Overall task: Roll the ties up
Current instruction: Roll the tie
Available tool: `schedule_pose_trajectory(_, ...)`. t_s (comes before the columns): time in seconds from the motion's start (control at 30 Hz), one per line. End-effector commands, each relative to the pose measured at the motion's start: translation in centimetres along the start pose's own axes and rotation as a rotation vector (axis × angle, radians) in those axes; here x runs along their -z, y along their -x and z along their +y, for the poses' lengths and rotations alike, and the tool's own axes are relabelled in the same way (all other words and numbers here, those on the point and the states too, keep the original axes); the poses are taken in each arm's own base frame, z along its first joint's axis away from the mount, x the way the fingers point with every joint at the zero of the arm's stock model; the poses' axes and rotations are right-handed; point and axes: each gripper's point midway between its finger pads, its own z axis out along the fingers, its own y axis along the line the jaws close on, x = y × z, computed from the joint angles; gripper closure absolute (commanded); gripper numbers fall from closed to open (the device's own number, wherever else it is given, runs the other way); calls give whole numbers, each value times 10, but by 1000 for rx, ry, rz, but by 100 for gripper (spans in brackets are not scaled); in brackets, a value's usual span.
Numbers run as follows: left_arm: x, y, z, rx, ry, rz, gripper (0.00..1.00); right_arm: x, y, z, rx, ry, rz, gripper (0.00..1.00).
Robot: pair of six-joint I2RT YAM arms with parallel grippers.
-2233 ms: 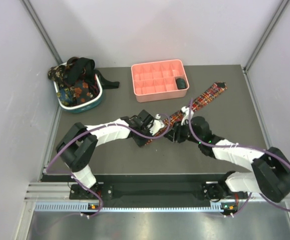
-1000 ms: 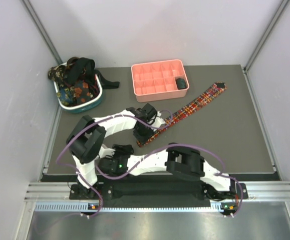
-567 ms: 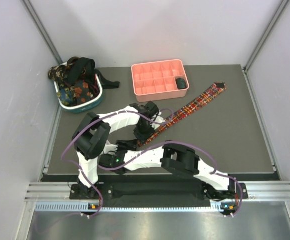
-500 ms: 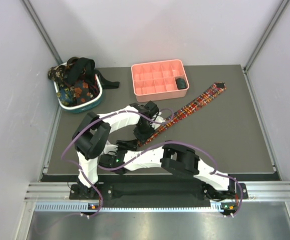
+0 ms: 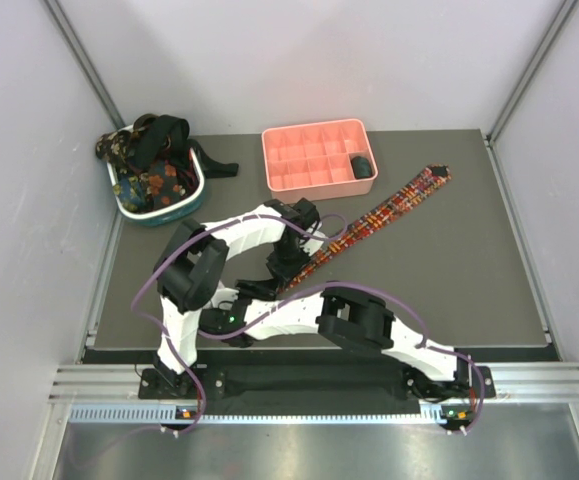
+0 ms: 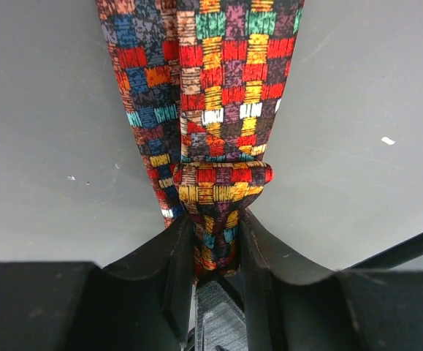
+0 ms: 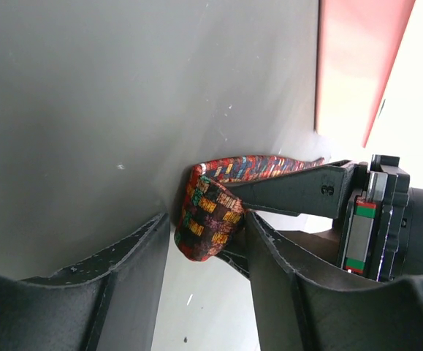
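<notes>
On the worktop (image 6: 50,146), pinching the rolled end of the plaid tie (image 6: 226,88) with left fingers (image 6: 169,259) to keep it coiled; right fingers (image 7: 134,256) apart, bracketing it, likely to steady.

Tally from where I stand. Plaid tie (image 5: 389,208): one, on the table. Pink tray (image 5: 314,127): one, with one dark roll (image 5: 362,166) inside. Basket (image 5: 195,200): one; heaped ties (image 5: 154,180) too tangled to count. Arms: two, left arm (image 5: 239,230) and right arm (image 5: 369,325).
</notes>
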Motion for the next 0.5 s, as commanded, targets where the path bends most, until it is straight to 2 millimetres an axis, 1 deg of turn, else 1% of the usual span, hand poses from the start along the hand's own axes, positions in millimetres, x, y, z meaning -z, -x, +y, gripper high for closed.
schedule_pose_trajectory(0.0,4,-11,-1,24,-13,63,66,-23,-20,36,-1,114,75,52)
schedule_pose_trajectory(0.03,5,-10,-1,22,-14,58,66,-23,-21,38,2,116,76,52)
schedule_pose_trajectory(0.1,5,-10,-1,24,-14,64,65,-27,-25,39,6,116,85,58)
schedule_pose_trajectory(0.13,5,-10,-1,23,-15,66,65,-28,-25,40,6,119,86,62)
schedule_pose_trajectory(0.17,5,-10,0,24,-16,67,64,-28,-26,41,7,118,88,71)
schedule_pose_trajectory(0.33,7,-5,-1,21,-19,49,63,-27,-23,39,-21,118,68,82)
schedule_pose_trajectory(0.37,7,-4,-1,19,-19,46,60,-27,-23,39,-19,120,66,86)
schedule_pose_trajectory(0.43,9,-1,0,13,-14,36,54,-28,-21,39,-25,123,59,90)
schedule_pose_trajectory(0.47,10,0,0,9,-15,32,51,-28,-22,39,-22,123,59,93)
